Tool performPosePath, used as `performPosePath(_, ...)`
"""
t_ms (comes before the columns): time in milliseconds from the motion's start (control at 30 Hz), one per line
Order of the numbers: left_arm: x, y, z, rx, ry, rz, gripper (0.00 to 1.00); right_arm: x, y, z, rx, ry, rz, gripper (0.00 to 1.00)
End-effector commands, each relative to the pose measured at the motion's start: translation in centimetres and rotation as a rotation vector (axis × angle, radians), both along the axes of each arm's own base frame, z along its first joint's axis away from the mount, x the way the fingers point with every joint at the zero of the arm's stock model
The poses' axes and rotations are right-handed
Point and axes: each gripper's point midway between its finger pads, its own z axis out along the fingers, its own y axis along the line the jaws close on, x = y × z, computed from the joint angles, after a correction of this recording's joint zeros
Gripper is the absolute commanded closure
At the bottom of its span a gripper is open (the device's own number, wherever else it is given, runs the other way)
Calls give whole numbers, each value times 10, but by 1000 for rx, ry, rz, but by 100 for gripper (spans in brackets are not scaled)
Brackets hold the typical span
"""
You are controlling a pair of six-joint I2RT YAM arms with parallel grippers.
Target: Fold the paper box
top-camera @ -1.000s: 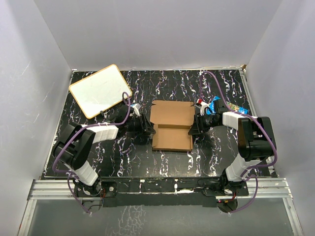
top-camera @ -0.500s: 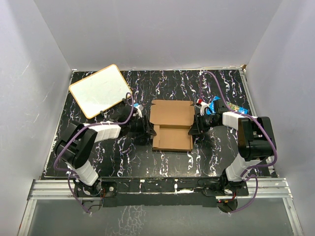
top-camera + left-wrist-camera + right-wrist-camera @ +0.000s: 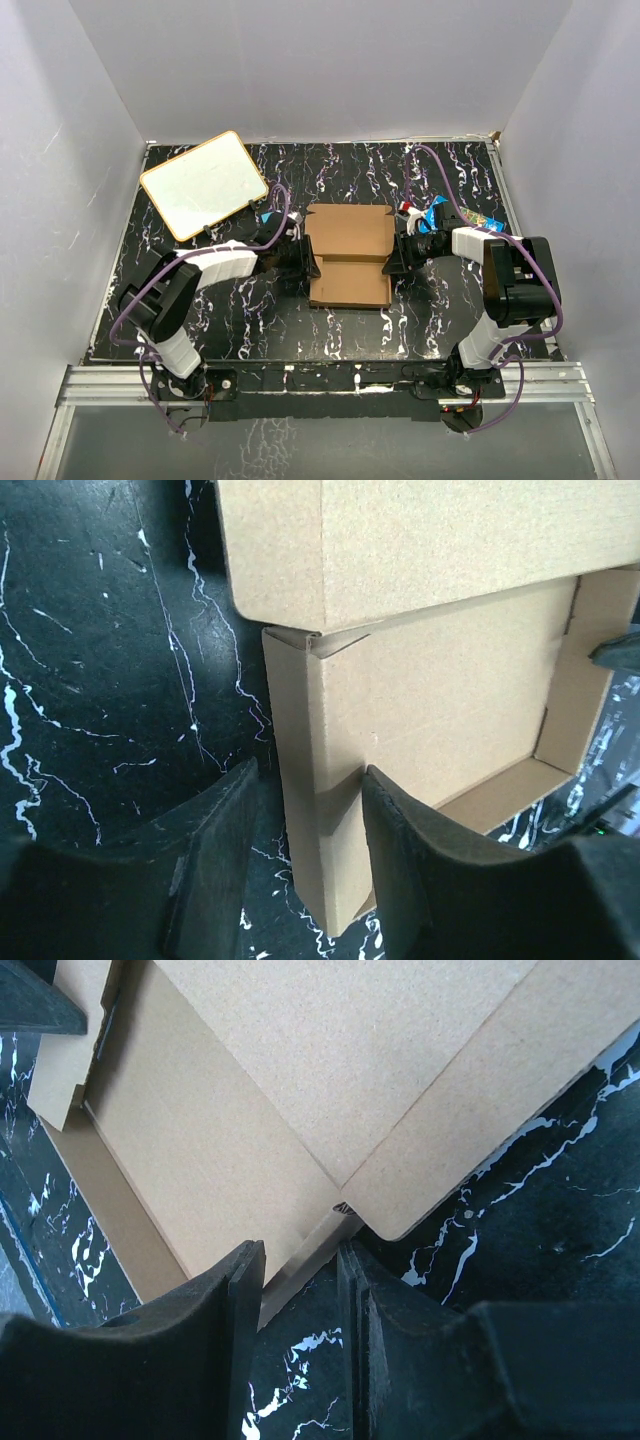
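Note:
The paper box (image 3: 348, 235) is plain brown cardboard, lying in the middle of the black marbled table (image 3: 340, 330), its near half formed into a shallow tray, its far half a flat panel. My left gripper (image 3: 304, 264) is at the tray's left wall. In the left wrist view (image 3: 310, 772) its open jaws straddle the upright wall (image 3: 300, 810), the inner finger (image 3: 405, 860) touching it. My right gripper (image 3: 394, 258) is at the tray's right side. In the right wrist view (image 3: 300, 1252) its jaws are open with the low wall's edge (image 3: 305, 1260) between the tips.
A white board with an orange rim (image 3: 203, 185) lies at the back left. A blue printed pack (image 3: 440, 212) and a small red-and-white item (image 3: 407, 209) sit behind the right arm. Grey walls enclose the table.
My left gripper has turned a little and now straddles the tray's left wall. The right arm and the box have not visibly moved.

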Motion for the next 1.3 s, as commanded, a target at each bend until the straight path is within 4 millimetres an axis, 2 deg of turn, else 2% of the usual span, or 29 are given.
performPosePath(0,-1,11,-8,168,-8,-7,58,7,4,3,8,-33,18,61)
performPosePath(267,1,16,-6,323,-41,-14,75,7,4,2,9,-30,18,61)
performPosePath(300,1,16,-7,339,-41,-18,79,6,4,3,9,-30,18,61)
performPosePath(400,2,21,-10,412,-51,-23,100,6,3,2,7,-29,18,61)
performPosePath(533,3,30,-13,528,-71,-30,100,7,4,3,8,-32,19,61)
performPosePath(667,4,31,-15,553,-78,-37,100,7,4,3,8,-31,20,62)
performPosePath(800,5,25,-14,547,-81,-44,82,7,4,3,8,-31,19,62)
performPosePath(933,8,22,-11,548,-84,-45,78,6,4,3,8,-29,19,62)
performPosePath(1100,8,26,-9,570,-88,-53,82,7,4,3,8,-30,19,62)
performPosePath(1133,7,26,-10,577,-87,-56,86,7,4,2,8,-29,19,62)
performPosePath(1167,7,28,-11,583,-84,-61,97,7,4,2,8,-28,19,62)
performPosePath(1267,4,35,-15,643,-77,-78,100,7,3,1,6,-26,18,62)
